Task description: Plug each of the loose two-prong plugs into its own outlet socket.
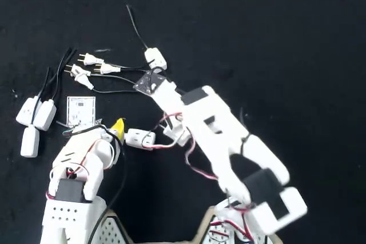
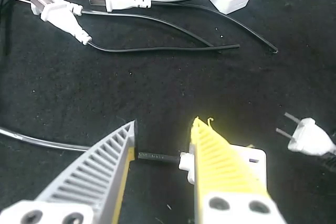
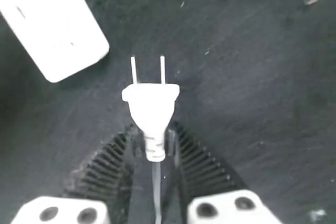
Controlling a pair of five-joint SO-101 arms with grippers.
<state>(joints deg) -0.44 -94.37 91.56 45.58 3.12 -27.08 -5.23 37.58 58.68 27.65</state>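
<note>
In the high view, five white socket blocks are counted on the black table (image 1: 297,55): three grouped at the far left (image 1: 34,119), one near the centre (image 1: 155,58), and one lower down (image 1: 140,137) beside the yellow-fingered arm. Four loose plugs (image 1: 91,68) are seen lying close together, their black cords trailing towards the centre. A white camera board is mounted on the left arm, near the left group.

In the left wrist view, the left gripper (image 2: 164,124) is seen with its jaws spread apart. A short black cord stub is bracketed between them, and a socket block is partly covered by the yellow finger (image 2: 220,166). Nothing is clasped.

In the right wrist view, the right gripper (image 3: 152,129) is clamped on the neck of a fifth plug (image 3: 150,103). Its two prongs are held clear of the socket block nearby.
</note>
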